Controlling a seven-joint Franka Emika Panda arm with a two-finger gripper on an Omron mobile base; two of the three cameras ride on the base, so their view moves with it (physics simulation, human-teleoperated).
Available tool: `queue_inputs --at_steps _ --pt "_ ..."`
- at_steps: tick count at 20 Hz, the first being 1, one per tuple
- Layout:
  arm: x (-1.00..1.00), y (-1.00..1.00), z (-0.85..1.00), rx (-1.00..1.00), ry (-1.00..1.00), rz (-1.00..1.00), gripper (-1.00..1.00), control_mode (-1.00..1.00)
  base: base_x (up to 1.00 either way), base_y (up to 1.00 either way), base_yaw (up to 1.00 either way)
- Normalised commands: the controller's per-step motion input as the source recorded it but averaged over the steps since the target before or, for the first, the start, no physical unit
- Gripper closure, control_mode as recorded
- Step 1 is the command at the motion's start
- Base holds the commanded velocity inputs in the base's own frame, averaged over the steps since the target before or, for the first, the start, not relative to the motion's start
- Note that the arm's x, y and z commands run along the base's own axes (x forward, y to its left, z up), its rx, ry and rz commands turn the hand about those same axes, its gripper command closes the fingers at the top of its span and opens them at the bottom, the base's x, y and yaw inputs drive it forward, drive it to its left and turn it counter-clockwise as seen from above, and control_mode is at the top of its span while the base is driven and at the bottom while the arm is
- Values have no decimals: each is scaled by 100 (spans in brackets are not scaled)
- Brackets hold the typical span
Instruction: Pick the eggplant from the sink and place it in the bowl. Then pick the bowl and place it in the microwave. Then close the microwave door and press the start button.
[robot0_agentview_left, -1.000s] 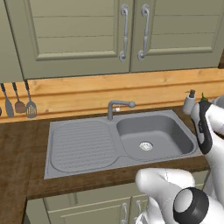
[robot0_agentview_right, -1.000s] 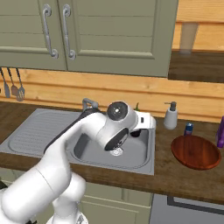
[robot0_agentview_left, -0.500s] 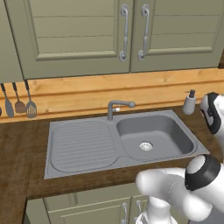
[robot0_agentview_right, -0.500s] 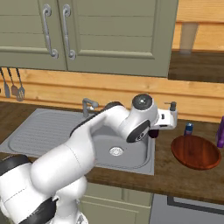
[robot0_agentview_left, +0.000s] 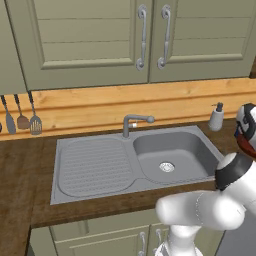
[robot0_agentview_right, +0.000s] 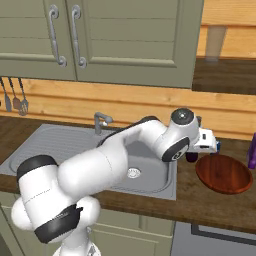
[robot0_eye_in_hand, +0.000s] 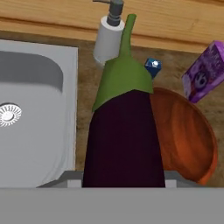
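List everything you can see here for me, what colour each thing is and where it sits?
eggplant: one, dark purple with green stem end, held in the gripper between the sink and the bowl
bowl: one, reddish-brown, on the counter right of the sink
sink: one, grey, set in the counter, with a ribbed drainboard on the left
faucet: one, grey, behind the basin
soap dispenser: one, white, on the counter by the wall, right of the sink
carton: one, purple, beyond the bowl
small blue object: one, beside the soap dispenser; cannot tell what it is
utensils: three, dark, hanging on the wall at left
cabinet doors: olive green, above the counter
counter: dark brown wood
gripper: one, on the white arm, closed on the eggplant
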Motion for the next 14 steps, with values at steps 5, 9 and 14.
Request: queue_inputs --at_steps 5,9,14 --pt "4 -49 -26 0 0 -6 100 -100 0 0 0" --pt "21 -44 -23 0 0 -4 100 -100 0 0 0" --pt "23 -40 -21 0 3 -1 100 -100 0 0 0"
